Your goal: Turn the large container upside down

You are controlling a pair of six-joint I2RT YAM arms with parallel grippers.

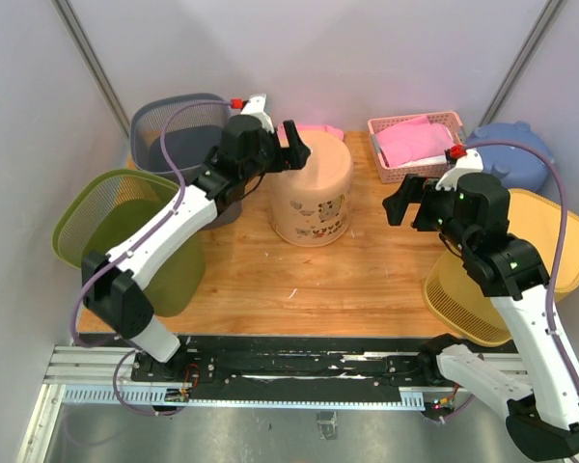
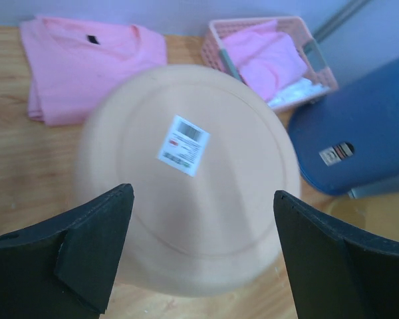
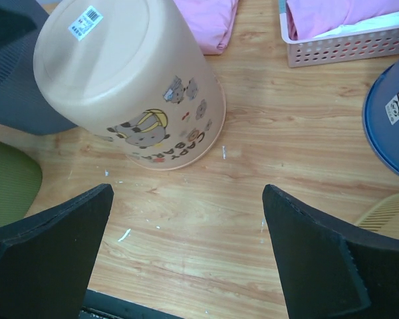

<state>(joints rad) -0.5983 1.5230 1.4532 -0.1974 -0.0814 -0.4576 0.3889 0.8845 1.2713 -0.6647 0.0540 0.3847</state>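
The large beige container (image 1: 312, 193) with cartoon prints stands mouth-down on the wooden table (image 1: 299, 280), its flat base and barcode sticker facing up. It also shows in the left wrist view (image 2: 186, 199) and the right wrist view (image 3: 130, 73). My left gripper (image 1: 294, 145) is open and empty, hovering just above the container's base with its jaws spread wide (image 2: 203, 193). My right gripper (image 1: 410, 201) is open and empty, above bare table to the right of the container (image 3: 187, 189).
A grey mesh basket (image 1: 174, 125) and a green mesh basket (image 1: 106, 222) stand at the left. A pink basket with pink cloth (image 1: 415, 145), a blue container (image 1: 511, 159) and a yellow basket (image 1: 550, 241) stand at the right. A folded pink cloth (image 2: 86, 60) lies behind the container.
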